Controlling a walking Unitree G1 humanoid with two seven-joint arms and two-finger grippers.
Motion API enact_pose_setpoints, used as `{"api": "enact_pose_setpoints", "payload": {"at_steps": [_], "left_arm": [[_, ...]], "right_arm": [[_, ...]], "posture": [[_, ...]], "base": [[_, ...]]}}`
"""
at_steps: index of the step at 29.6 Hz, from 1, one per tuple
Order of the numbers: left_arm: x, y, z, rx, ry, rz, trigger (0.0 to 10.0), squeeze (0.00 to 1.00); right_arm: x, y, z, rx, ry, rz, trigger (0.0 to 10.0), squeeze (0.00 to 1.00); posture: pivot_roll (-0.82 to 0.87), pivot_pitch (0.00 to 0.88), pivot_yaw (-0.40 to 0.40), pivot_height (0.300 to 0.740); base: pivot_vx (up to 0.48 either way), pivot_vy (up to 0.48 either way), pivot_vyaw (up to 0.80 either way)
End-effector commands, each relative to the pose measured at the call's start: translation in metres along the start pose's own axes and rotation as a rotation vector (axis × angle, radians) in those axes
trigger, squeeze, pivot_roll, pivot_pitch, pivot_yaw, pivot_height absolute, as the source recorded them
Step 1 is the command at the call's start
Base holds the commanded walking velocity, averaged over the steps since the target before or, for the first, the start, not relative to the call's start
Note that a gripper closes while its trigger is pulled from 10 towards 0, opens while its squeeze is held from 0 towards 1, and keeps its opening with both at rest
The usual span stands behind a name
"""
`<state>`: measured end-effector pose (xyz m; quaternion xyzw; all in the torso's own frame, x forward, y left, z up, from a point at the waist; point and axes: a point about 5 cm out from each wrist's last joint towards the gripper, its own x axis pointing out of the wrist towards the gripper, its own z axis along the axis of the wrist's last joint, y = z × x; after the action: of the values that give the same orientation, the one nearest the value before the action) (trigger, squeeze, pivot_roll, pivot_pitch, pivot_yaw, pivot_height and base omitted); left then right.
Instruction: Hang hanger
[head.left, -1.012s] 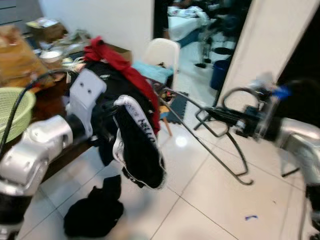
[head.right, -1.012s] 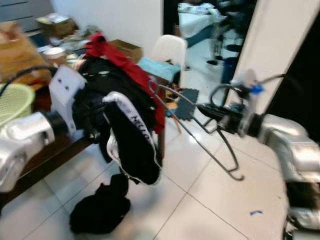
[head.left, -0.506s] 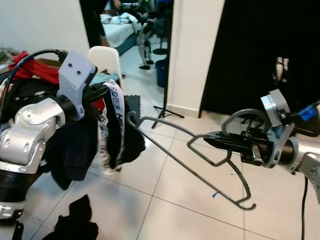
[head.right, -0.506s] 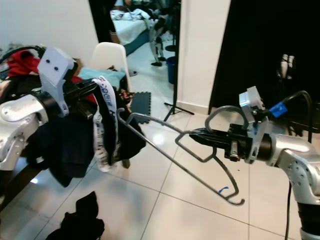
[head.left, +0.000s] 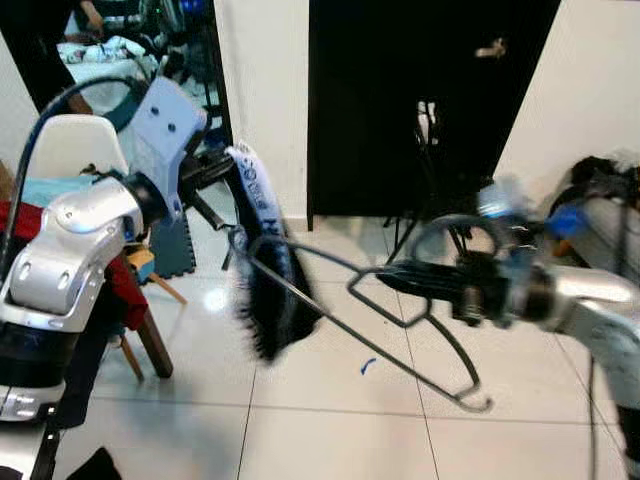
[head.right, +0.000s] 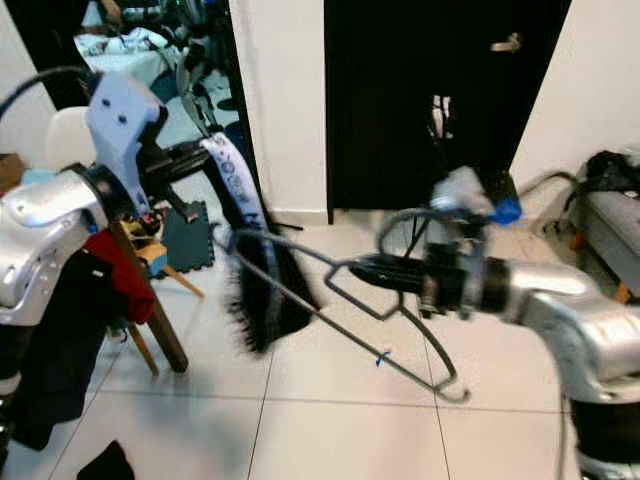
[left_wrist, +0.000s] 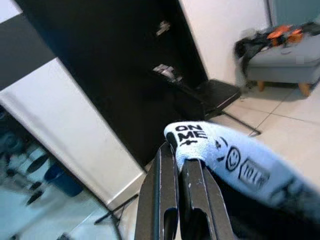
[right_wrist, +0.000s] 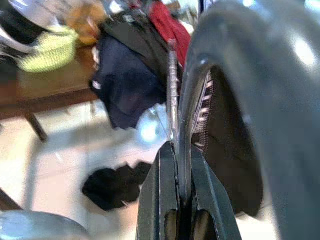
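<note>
In the left eye view we hold the grey wire hanger (head.left: 370, 320) in our right gripper (head.left: 400, 280), in front of the black door (head.left: 420, 100), and our left gripper (head.left: 215, 165), left of that door, holds a black garment (head.left: 270, 290) by its white printed band. In the left wrist view the left fingers (left_wrist: 165, 195) are closed on this band (left_wrist: 220, 155), with the door behind. In the right wrist view the right fingers (right_wrist: 162, 195) are clamped narrowly on the hanger wire (right_wrist: 172, 100).

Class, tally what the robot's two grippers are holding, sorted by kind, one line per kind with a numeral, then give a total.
Wire hangers: 1, the grey hanger clamped in the right gripper.
Garments: 1, the black garment with a white lettered band pinched in the left gripper.
Total: 2 held things.
</note>
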<state>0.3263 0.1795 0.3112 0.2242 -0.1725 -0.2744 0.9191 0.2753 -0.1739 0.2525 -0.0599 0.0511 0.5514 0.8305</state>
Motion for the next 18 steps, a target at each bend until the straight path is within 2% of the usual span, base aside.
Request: {"api": "enact_pose_setpoints", "payload": {"at_steps": [1, 2, 5, 9, 12, 14, 18], "left_arm": [[0.002, -0.004, -0.002, -0.003, 0.005, -0.012, 10.0, 0.0], [0.002, -0.004, -0.002, -0.003, 0.005, -0.012, 10.0, 0.0], [0.004, -0.007, -0.001, -0.009, 0.004, -0.019, 10.0, 0.0], [0.005, -0.01, 0.001, -0.015, 0.0, -0.025, 10.0, 0.0], [0.006, -0.012, 0.002, -0.018, -0.003, -0.03, 10.0, 0.0], [0.006, -0.014, 0.002, -0.015, -0.005, -0.034, 10.0, 0.0], [0.007, -0.014, 0.001, -0.01, -0.002, -0.033, 10.0, 0.0]], "right_arm": [[0.007, -0.006, -0.004, -0.008, 0.09, -0.066, 10.0, 0.0], [0.007, -0.006, -0.004, -0.008, 0.09, -0.066, 10.0, 0.0], [0.011, -0.017, -0.009, -0.011, 0.172, -0.174, 10.0, 0.0], [0.013, -0.022, -0.006, -0.013, 0.182, -0.223, 10.0, 0.0], [0.016, -0.024, -0.001, 0.002, 0.141, -0.234, 10.0, 0.0], [0.018, -0.019, 0.006, 0.049, 0.039, -0.169, 10.0, 0.0], [0.018, -0.013, 0.009, 0.062, -0.003, -0.114, 10.0, 0.0]], "posture": [[-0.09, 0.0, 0.004, 0.74], [-0.09, 0.0, 0.004, 0.74], [-0.09, 0.0, 0.004, 0.74], [-0.09, 0.0, -0.001, 0.74], [-0.09, 0.0, -0.004, 0.74], [-0.09, 0.0, -0.004, 0.74], [-0.09, 0.0, -0.004, 0.74]], "base": [[0.0, 0.0, 0.0], [0.0, 0.0, 0.0], [0.0, 0.0, 0.0], [0.0, 0.0, 0.0], [0.0, 0.0, 0.0], [0.0, 0.0, 0.0], [0.0, 0.0, 0.0]]}}
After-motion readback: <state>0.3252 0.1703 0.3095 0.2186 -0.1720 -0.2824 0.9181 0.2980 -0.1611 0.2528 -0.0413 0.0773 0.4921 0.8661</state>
